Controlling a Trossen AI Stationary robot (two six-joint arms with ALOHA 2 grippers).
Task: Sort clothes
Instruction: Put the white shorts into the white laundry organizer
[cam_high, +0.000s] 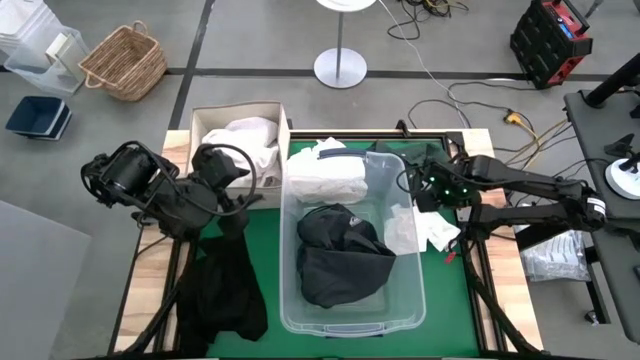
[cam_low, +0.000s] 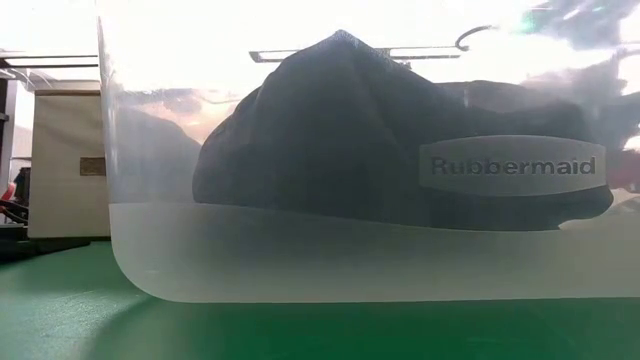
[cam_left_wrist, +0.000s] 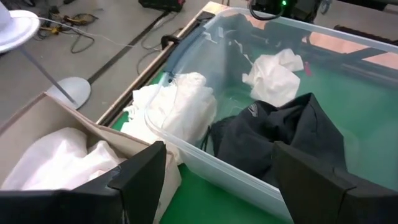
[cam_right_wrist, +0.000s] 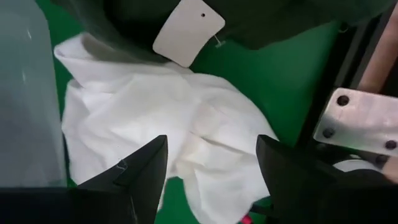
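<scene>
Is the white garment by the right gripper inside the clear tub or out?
Out: the white garment lies crumpled on the green mat beside the tub.

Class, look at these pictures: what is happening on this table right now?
A two-armed robot is sorting clothes. The clear tub in the middle holds a dark garment. The cardboard box at the back left already holds white cloth. The right pincer, open, hovers over a white garment lying on the green mat beside the tub. The left pincer, open, waits near the box, with a black garment lying below it.
</scene>
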